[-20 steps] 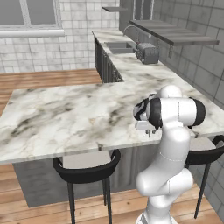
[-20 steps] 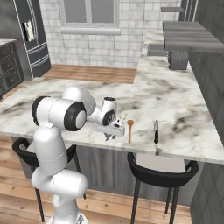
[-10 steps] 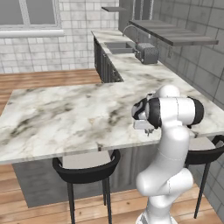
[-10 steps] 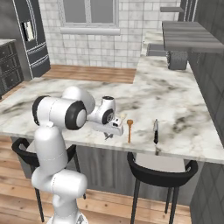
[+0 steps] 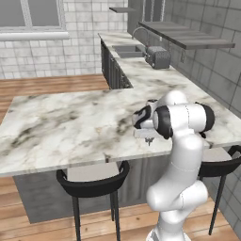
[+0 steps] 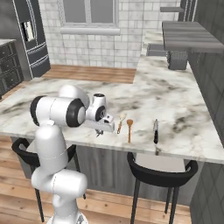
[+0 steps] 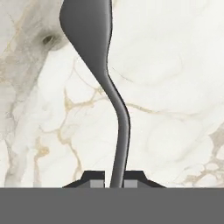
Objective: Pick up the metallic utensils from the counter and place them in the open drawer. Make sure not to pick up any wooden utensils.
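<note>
In the hand view a slim grey metal spoon (image 7: 86,27) runs from its bowl at the top down to its handle, held between the fingertips (image 7: 94,177). My gripper (image 7: 113,178) is shut on that handle, over the white marble counter (image 7: 175,87). From the right base view the gripper (image 6: 100,131) hangs low over the counter (image 6: 175,100) near its front edge, left of two orange-brown wooden utensils (image 6: 120,124) (image 6: 129,128). In the left base view the gripper (image 5: 149,139) points down at the counter (image 5: 70,127). The open drawer is out of view.
A slim dark utensil (image 6: 155,131) lies right of the wooden pieces. Black stools (image 5: 92,176) (image 6: 159,170) stand under the counter's front edge. A toaster (image 5: 157,57) sits on the far counter, and a fridge (image 6: 30,39) stands at the back left.
The gripper has shifted a little leftward in the right base view, away from the wooden utensils. The wooden pieces and the dark utensil have stayed put.
</note>
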Controlling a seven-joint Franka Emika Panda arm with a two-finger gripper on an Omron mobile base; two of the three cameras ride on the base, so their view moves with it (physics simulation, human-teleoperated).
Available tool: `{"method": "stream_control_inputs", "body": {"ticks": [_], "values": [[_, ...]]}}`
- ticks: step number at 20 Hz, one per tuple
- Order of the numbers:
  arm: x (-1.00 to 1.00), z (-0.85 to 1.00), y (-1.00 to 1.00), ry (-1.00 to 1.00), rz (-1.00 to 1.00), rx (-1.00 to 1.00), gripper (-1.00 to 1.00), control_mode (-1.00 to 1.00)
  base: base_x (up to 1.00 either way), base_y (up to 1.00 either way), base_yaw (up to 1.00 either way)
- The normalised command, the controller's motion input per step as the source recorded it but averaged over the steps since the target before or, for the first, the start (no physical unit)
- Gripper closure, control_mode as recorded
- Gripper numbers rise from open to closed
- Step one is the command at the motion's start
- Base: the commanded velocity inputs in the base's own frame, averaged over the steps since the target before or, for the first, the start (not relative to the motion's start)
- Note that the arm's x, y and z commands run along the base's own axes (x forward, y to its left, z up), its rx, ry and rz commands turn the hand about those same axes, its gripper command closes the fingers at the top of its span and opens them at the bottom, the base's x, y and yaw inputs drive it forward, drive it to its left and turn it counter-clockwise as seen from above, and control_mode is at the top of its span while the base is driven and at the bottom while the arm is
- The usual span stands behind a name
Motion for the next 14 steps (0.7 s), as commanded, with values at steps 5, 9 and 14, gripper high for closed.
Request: {"method": "stream_control_inputs", "body": {"ticks": [5,9,14], "values": [[-0.11,0.46,0.43,0.01,0.0,-0.08,1.0,-1.0,0.0,0.0,0.0],[-0.25,0.98,0.0,0.07,0.0,0.0,1.0,-1.0,0.0,0.0,0.0],[-0.57,0.99,0.0,0.13,0.0,0.02,1.0,-1.0,0.0,0.0,0.0]]}}
